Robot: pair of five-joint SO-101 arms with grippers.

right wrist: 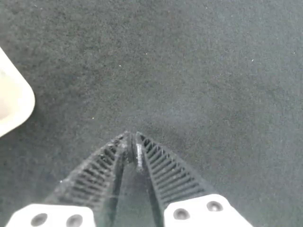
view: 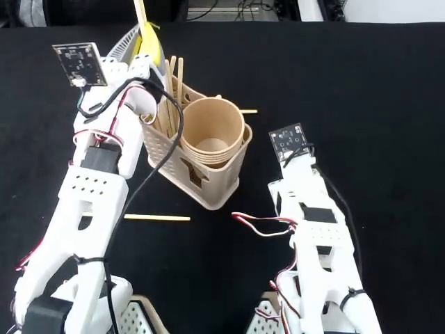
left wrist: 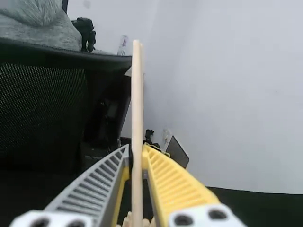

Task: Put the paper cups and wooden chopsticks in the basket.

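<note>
A beige slotted basket (view: pixel 208 182) stands mid-table and holds nested paper cups (view: pixel 212 129) and several upright wooden chopsticks (view: pixel 174 80). My left gripper (view: pixel 144 43) hovers just behind the basket's far left corner. It is shut on one wooden chopstick (left wrist: pixel 137 94) that stands upright between its fingers (left wrist: pixel 163 172). A loose chopstick (view: pixel 156 218) lies flat on the cloth in front of the basket. The tip of another chopstick (view: pixel 248 111) pokes out behind the basket. To the right of the basket, my right gripper (right wrist: pixel 131 138) is shut on nothing, low over the black cloth.
Black cloth (view: pixel 361 90) covers the table. A basket corner (right wrist: pixel 12 101) shows at the edge of the right wrist view. The right arm (view: pixel 306 209) stretches from the front edge to beside the basket. A chair and a white wall stand behind the table.
</note>
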